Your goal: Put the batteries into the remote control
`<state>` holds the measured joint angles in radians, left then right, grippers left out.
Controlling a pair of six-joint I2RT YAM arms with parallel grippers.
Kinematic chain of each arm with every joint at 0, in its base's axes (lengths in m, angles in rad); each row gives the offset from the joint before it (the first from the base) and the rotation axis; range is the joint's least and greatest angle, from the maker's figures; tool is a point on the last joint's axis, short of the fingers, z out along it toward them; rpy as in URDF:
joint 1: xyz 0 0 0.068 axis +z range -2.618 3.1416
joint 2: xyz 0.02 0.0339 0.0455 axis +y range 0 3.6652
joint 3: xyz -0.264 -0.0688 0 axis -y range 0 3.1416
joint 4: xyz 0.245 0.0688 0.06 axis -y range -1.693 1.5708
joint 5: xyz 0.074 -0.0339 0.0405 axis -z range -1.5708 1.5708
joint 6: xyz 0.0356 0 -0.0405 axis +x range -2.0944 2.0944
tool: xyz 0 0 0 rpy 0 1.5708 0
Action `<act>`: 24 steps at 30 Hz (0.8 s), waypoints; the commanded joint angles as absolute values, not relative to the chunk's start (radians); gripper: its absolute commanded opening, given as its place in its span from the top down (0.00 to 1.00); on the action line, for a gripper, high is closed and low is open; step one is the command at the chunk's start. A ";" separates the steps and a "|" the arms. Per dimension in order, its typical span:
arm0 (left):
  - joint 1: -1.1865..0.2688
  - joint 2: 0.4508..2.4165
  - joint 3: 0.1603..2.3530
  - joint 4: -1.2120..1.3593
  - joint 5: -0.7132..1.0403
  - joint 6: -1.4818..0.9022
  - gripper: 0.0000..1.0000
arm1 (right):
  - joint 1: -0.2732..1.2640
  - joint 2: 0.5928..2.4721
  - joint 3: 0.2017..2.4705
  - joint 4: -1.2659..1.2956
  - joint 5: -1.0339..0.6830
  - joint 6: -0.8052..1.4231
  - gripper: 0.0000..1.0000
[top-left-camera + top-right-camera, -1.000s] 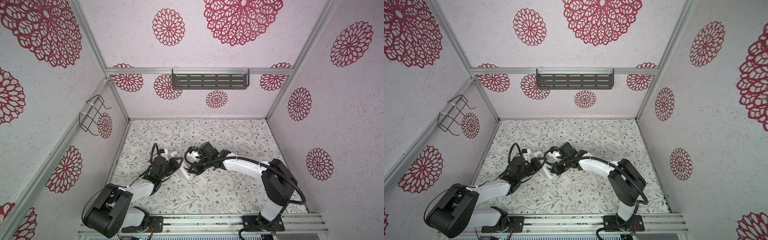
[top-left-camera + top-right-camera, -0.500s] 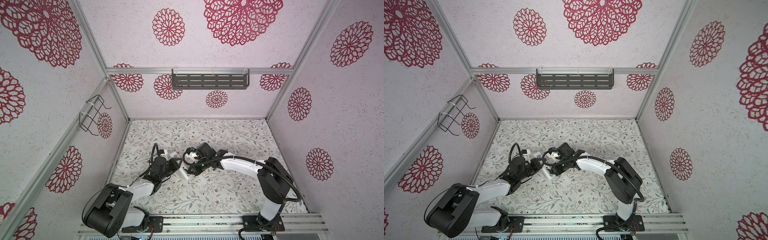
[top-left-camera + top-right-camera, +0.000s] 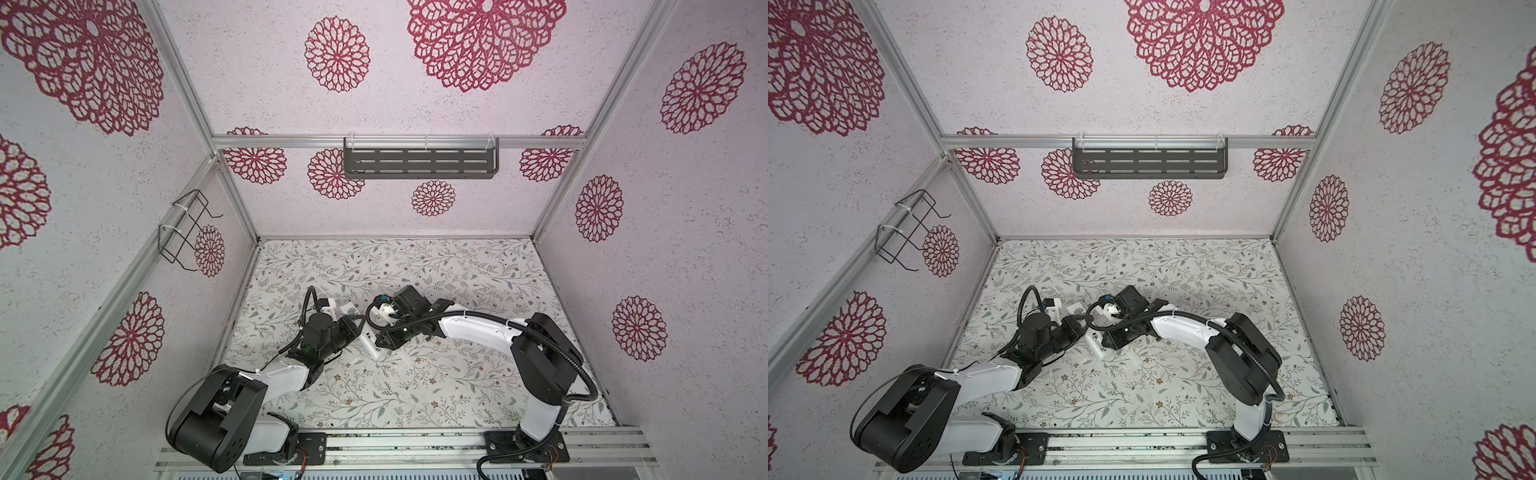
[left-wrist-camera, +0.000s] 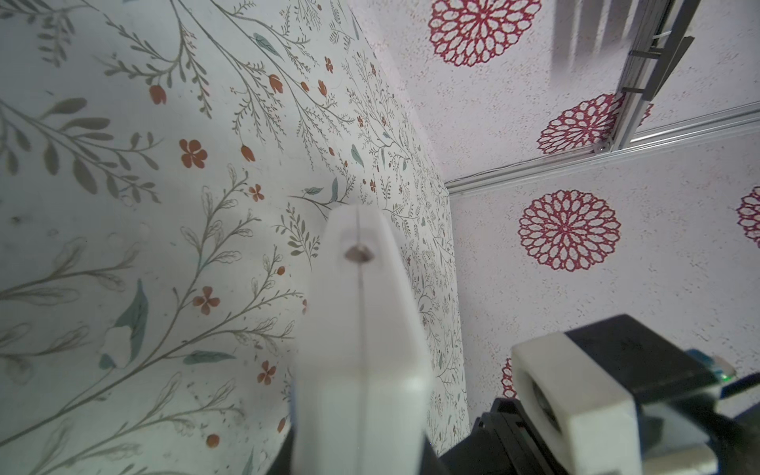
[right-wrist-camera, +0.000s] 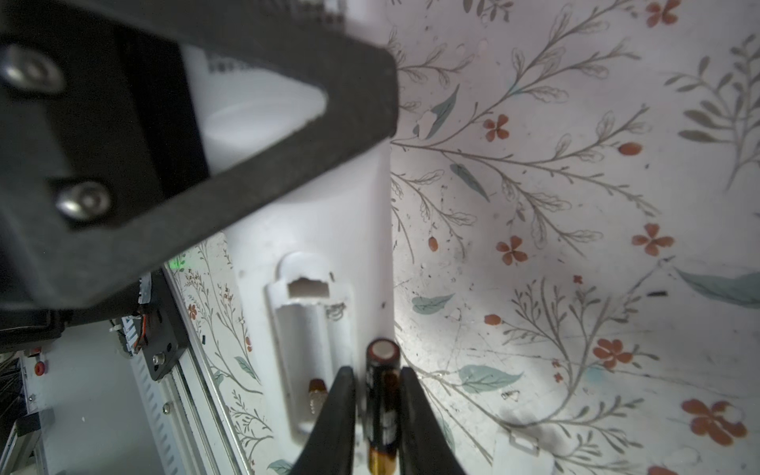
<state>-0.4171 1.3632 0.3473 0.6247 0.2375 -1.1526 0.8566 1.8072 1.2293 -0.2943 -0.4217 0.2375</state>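
Note:
The white remote control (image 3: 371, 347) (image 3: 1097, 345) is tilted off the mat, and my left gripper (image 3: 353, 328) (image 4: 357, 462) is shut on its sides; the left wrist view shows it edge-on (image 4: 362, 329). In the right wrist view its back faces the camera, with the battery compartment (image 5: 312, 329) open. One battery (image 5: 317, 388) lies low in the compartment, partly hidden by a finger. My right gripper (image 5: 376, 372) (image 3: 385, 340) is part open around the other battery (image 5: 382, 395). That battery points along the remote, over its rim beside the compartment. A sliver of gap shows at one finger.
A small whitish cover piece (image 3: 407, 357) (image 5: 520, 448) lies on the floral mat just right of the remote. The two grippers are almost touching over the mat's middle left. A grey shelf (image 3: 419, 162) and a wire rack (image 3: 187, 232) hang on the walls.
My right arm has dipped a little, carrying the battery closer over the remote's open back. The left arm and the remote have stayed where they were.

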 commanded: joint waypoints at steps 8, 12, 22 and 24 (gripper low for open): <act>-0.423 1.381 0.367 0.757 0.265 -1.187 0.98 | 0.861 1.805 1.252 -0.330 -0.388 0.241 0.96; -0.423 1.381 0.359 0.754 0.259 -1.185 0.98 | 0.862 1.793 1.252 -0.348 -0.363 0.232 0.98; -0.422 1.382 0.350 0.749 0.259 -1.179 0.98 | 0.863 1.759 1.260 -0.387 -0.324 0.214 0.99; -0.423 1.382 0.351 0.751 0.258 -1.178 0.98 | 0.865 1.744 1.246 -0.364 -0.331 0.213 0.98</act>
